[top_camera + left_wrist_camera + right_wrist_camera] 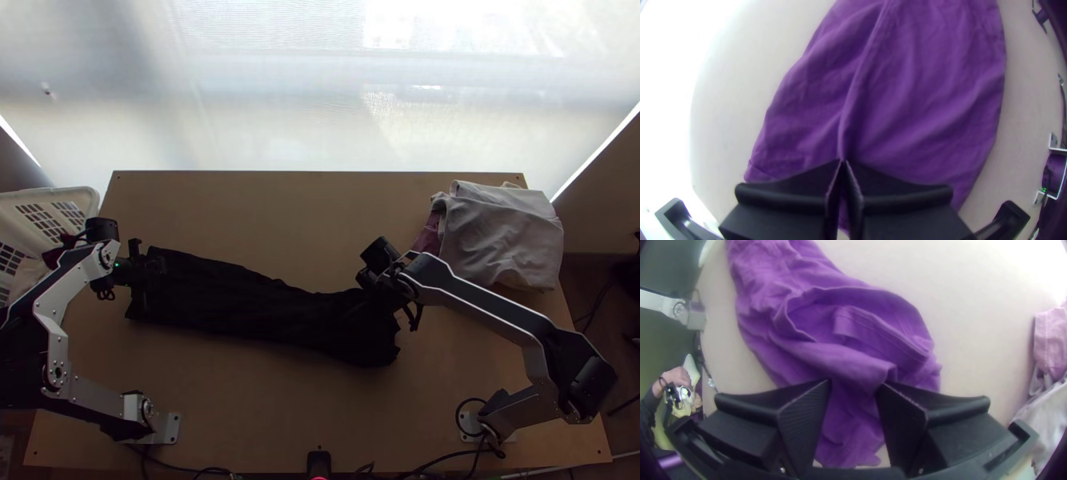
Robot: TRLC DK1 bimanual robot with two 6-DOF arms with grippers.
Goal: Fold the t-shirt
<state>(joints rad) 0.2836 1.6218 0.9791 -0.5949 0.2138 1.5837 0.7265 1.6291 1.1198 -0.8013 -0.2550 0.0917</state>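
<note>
The t-shirt point(264, 312), black from above, lies as a long, narrow, rumpled bundle across the table. At its left end is my left gripper point(150, 274). My right gripper point(386, 298) is over the other end. In the left wrist view the cloth point(929, 89) looks purple, and a ridge runs to my left gripper point(843, 162), whose fingers are together on it. In the right wrist view my right gripper point(856, 384) stands open above bunched cloth point(813, 358), its fingers on either side of a raised fold near an open hem.
A pile of pale and pinkish cloth point(504, 236) occupies the table's back right corner. A white basket point(64, 196) stands beyond the left edge. Bare wood point(280, 232) lies behind the shirt, and more is in front of it. Cables run along the near edge.
</note>
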